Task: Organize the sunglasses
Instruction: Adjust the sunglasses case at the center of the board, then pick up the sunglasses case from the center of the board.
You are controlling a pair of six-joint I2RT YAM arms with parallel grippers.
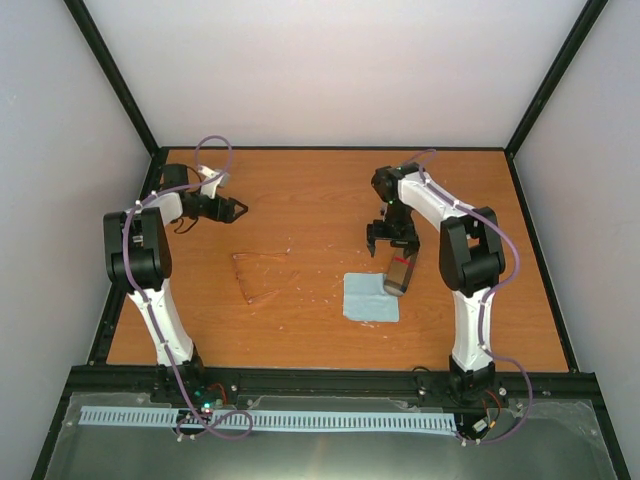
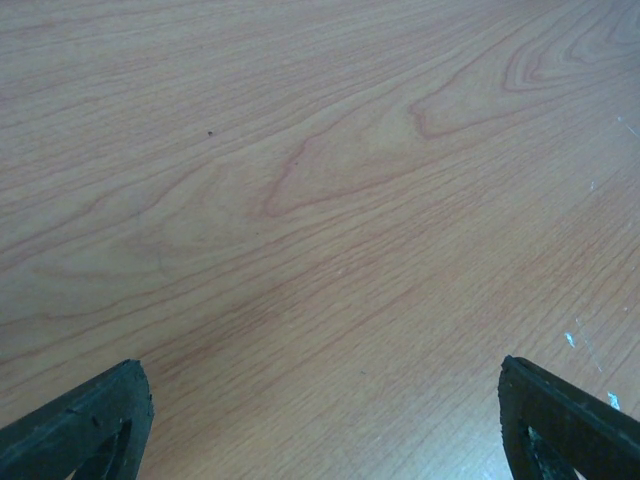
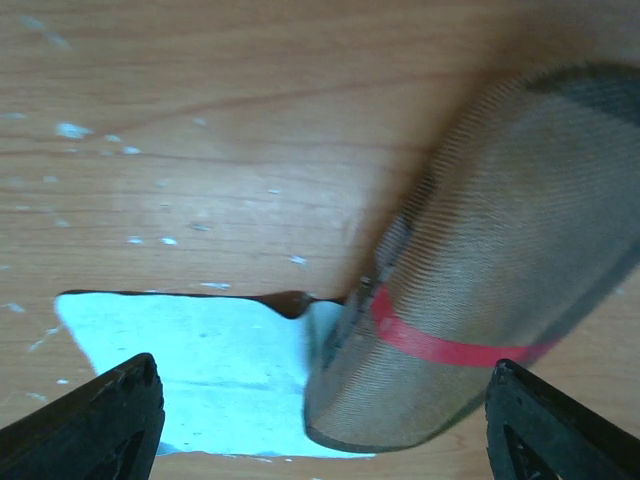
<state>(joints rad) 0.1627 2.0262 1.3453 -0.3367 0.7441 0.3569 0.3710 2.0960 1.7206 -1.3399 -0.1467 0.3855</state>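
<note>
The sunglasses (image 1: 258, 276) are a faint amber outline on the wood, left of centre, and show only in the top view. My left gripper (image 1: 233, 210) is open and empty at the back left, up and left of them; its wrist view (image 2: 320, 400) shows only bare wood between the fingertips (image 2: 95, 415). My right gripper (image 1: 392, 241) is open just behind the grey-and-brown striped case (image 1: 400, 272). In the right wrist view the gripper (image 3: 320, 400) hangs over the case (image 3: 490, 260), which has a red band and overlaps a corner of the light blue cloth (image 3: 190, 360).
The cloth square (image 1: 370, 298) lies right of centre with the case on its upper right corner. The wooden table (image 1: 320, 190) is ringed by a black frame and white walls. Small white flecks mark the wood near the cloth.
</note>
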